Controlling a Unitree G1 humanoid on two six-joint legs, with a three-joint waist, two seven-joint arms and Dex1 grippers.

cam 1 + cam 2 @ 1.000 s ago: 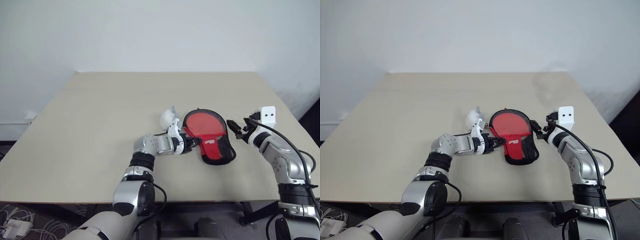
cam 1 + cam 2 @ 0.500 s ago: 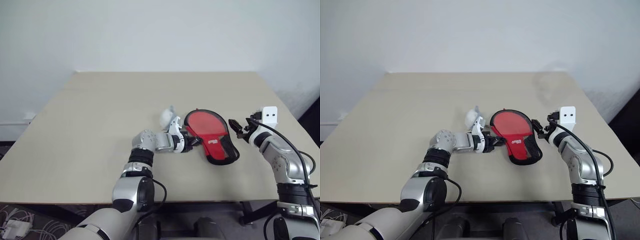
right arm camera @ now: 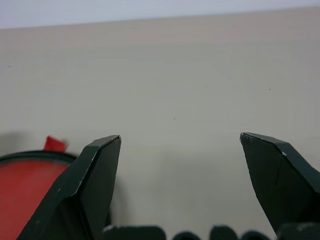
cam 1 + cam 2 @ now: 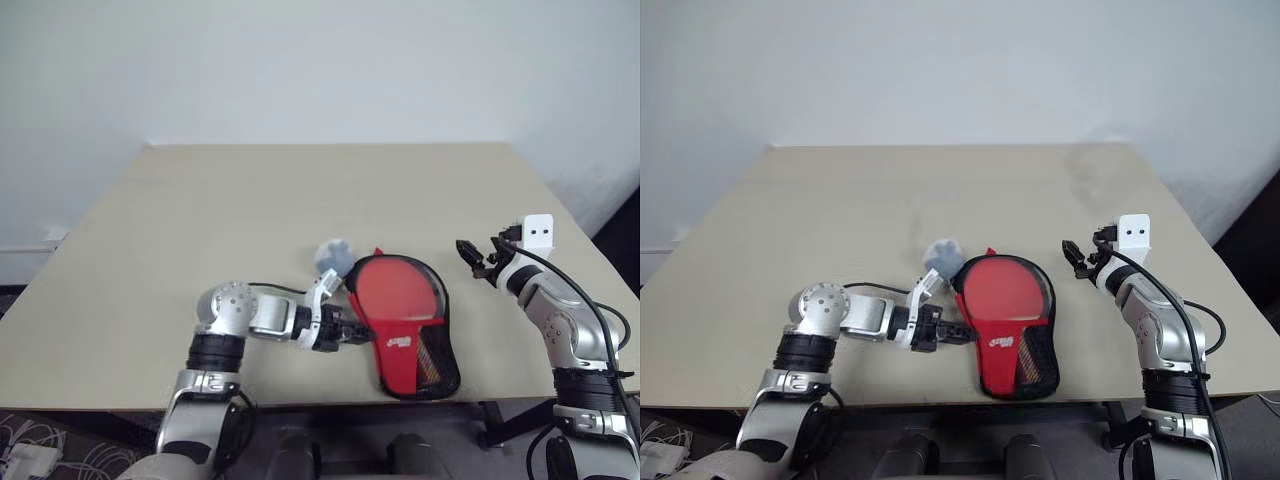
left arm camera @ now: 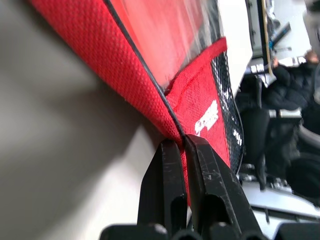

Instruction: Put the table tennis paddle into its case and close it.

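Note:
The case [image 4: 418,352] lies flat on the table [image 4: 240,200], see-through side up, its narrow mesh end near the front edge. Through that side shows the round red face of the table tennis paddle [image 4: 396,293]; its handle is hidden under the red printed fabric. My left gripper [image 4: 357,335] is shut on the case's black-edged left rim, seen close in the left wrist view [image 5: 181,142]. My right gripper [image 4: 470,255] hovers open to the right of the case's round end, apart from it, with bare table between its fingers [image 3: 95,170].
A whitish-grey round lump [image 4: 333,255] rests on the table just left of the case's round end, above my left wrist. The table's front edge [image 4: 330,405] runs close under the case. A person in dark clothing [image 5: 295,80] sits off the table's near side.
My left arm drew back toward the front edge and leftward, dragging the case with it and swinging its narrow end toward the edge. The right gripper stayed put.

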